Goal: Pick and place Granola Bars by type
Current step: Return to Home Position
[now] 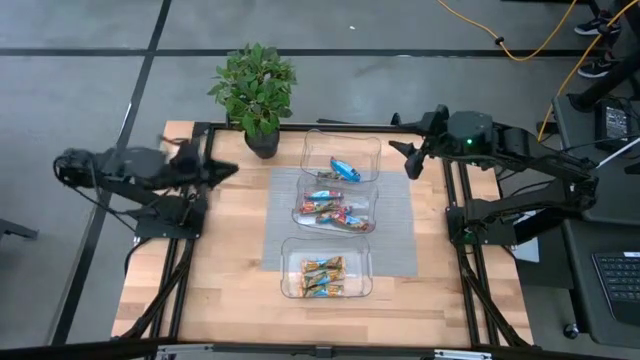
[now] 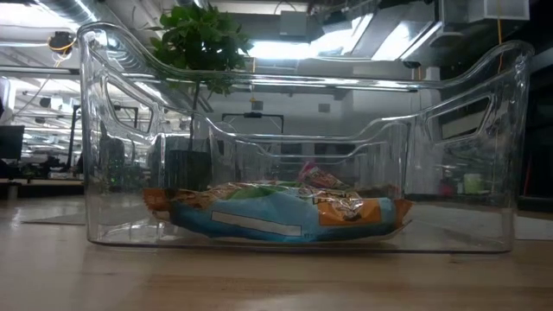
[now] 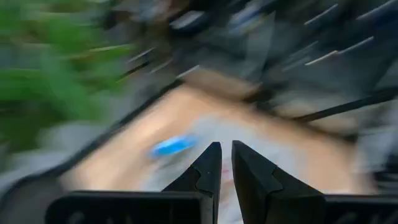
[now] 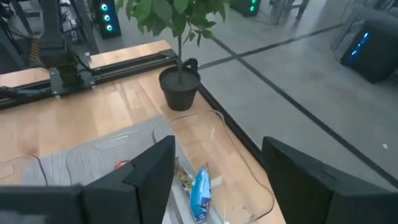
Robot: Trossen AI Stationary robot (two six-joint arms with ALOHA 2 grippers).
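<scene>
Granola Bars [image 1: 335,210] are not in any fingers right now. The left fingers [image 3: 205,177] sit almost together, with just a thin gap, and nothing is between them. The right fingers [image 4: 155,171] are partly open and hold nothing too.

The left gripper [image 1: 222,170] hangs over the left side of the table [image 1: 230,290], well away from the trays, with its tip pointing toward them. Its arm is folded up low by the left edge. The right gripper [image 1: 408,160] hangs just beside the top tray [image 1: 372,145] and points at it. Its arm is bent at the elbow and tucked by the right edge.

I think the arms are pulled back like this because the sorting looks done and they have no more to carry.

Each kind has its own clear tray, three in a row on the grey mat [image 1: 400,240]. The blue bars [image 1: 345,170] lie in the top tray, next to the plant [image 1: 255,90]. The red bars [image 1: 345,215] lie in the middle tray [image 1: 299,195]. The orange bars [image 1: 322,275] lie in the bottom tray [image 1: 288,262]. I see no bar lying loose on the table.
</scene>
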